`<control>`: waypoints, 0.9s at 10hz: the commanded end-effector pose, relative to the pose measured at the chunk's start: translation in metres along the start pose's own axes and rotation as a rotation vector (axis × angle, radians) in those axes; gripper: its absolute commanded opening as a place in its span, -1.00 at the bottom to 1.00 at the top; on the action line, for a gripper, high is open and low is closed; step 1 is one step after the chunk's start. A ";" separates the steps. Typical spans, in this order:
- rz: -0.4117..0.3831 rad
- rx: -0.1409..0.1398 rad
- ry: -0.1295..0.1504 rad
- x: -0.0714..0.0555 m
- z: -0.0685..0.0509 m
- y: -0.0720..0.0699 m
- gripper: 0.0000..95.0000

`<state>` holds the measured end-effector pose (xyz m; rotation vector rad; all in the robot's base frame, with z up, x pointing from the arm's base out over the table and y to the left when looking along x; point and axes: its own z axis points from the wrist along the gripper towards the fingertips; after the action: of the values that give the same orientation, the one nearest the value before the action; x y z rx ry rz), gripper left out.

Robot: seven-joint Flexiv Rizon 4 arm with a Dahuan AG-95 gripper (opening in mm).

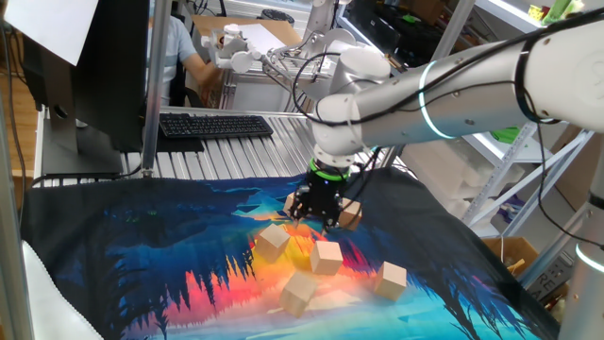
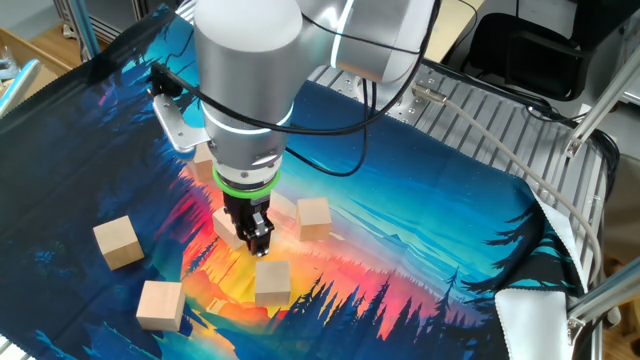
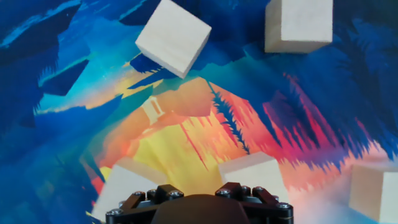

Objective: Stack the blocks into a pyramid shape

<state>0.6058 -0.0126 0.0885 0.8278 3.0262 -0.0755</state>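
Note:
Several tan wooden blocks lie singly on the colourful cloth (image 1: 142, 255); none is stacked. My gripper (image 1: 317, 215) (image 2: 256, 240) is in the air above them. One block (image 2: 228, 224) lies below its left side and another block (image 1: 350, 217) sits just behind it. Loose blocks lie nearer the front (image 1: 273, 243) (image 1: 327, 257) (image 1: 299, 293) (image 1: 393, 280). In the hand view, only the gripper's dark housing (image 3: 199, 208) shows, with a block on each side (image 3: 124, 190) (image 3: 252, 177). The fingertips are hidden there, and I cannot make out whether they hold anything.
Behind the cloth, a black keyboard (image 1: 215, 125) and a monitor (image 1: 104, 66) sit on the slatted metal table (image 1: 274, 151). A person (image 1: 184, 52) sits at the back. Metal frame posts (image 1: 151, 85) stand at the left, and white fabric (image 2: 530, 310) lies at one cloth corner.

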 end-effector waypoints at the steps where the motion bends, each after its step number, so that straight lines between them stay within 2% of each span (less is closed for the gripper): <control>1: 0.018 -0.002 -0.001 0.001 -0.002 0.001 0.20; 4: 0.016 0.000 -0.003 0.002 -0.002 0.000 0.20; 6: 0.099 -0.014 0.001 0.002 -0.002 0.000 0.20; 8: 0.141 -0.013 -0.009 0.002 -0.002 0.000 0.20; 9: 0.127 -0.006 -0.006 0.002 -0.002 0.000 0.20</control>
<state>0.6038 -0.0110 0.0898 1.0342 2.9467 -0.0608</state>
